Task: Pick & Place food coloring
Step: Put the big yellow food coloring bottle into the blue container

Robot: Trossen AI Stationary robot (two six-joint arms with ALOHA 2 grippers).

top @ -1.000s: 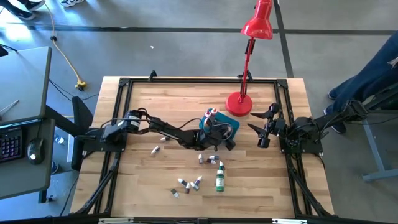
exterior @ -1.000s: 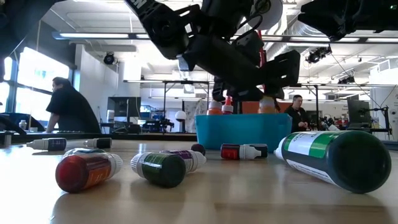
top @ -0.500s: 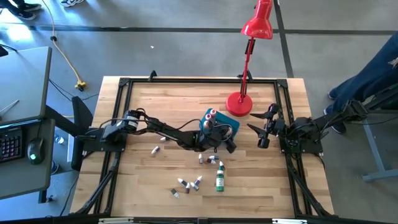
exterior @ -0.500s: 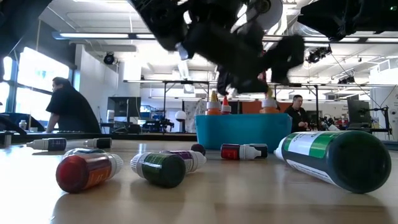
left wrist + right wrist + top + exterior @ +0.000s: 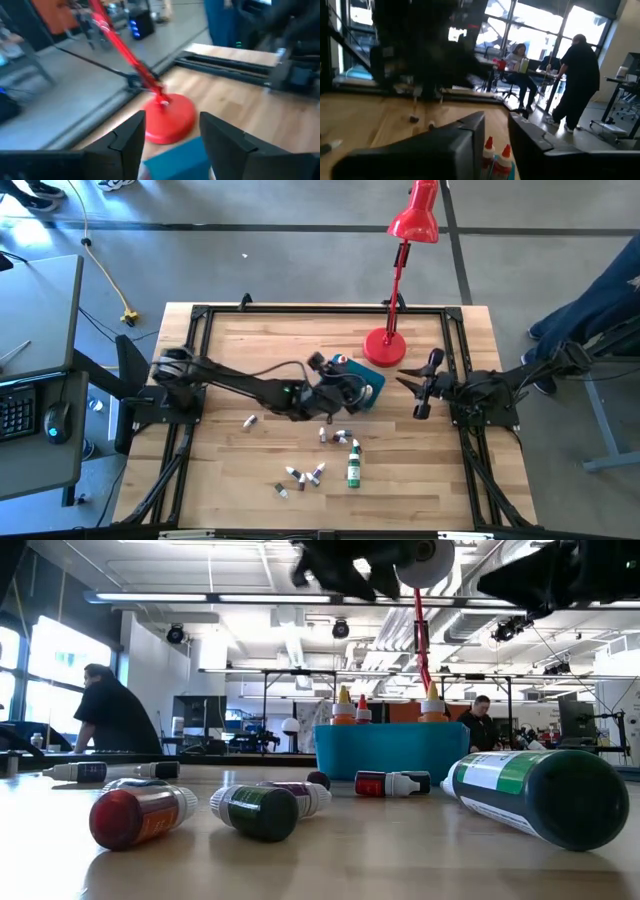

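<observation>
The food coloring is a set of small dropper bottles. Several lie on their sides on the wooden table (image 5: 300, 475), among them a red one (image 5: 140, 815), a green one (image 5: 258, 810) and a larger green one (image 5: 540, 795). Three stand upright in the teal tub (image 5: 390, 750), caps up (image 5: 343, 705). My left gripper (image 5: 172, 145) hangs open and empty above the tub (image 5: 368, 385), high at the low view's top (image 5: 365, 560). My right gripper (image 5: 497, 142) waits to the tub's right (image 5: 414, 392), open with a narrow gap, and touches nothing.
A red desk lamp stands with its round base (image 5: 384, 347) just beyond the tub on the far side, its stem leaning over the table's far edge. A black frame (image 5: 300, 310) borders the tabletop. People (image 5: 110, 720) are in the room behind.
My left gripper has gone up from just above the tub's rim, to the top of the low view. The bottles standing in the tub have kept their places and now show in full.
</observation>
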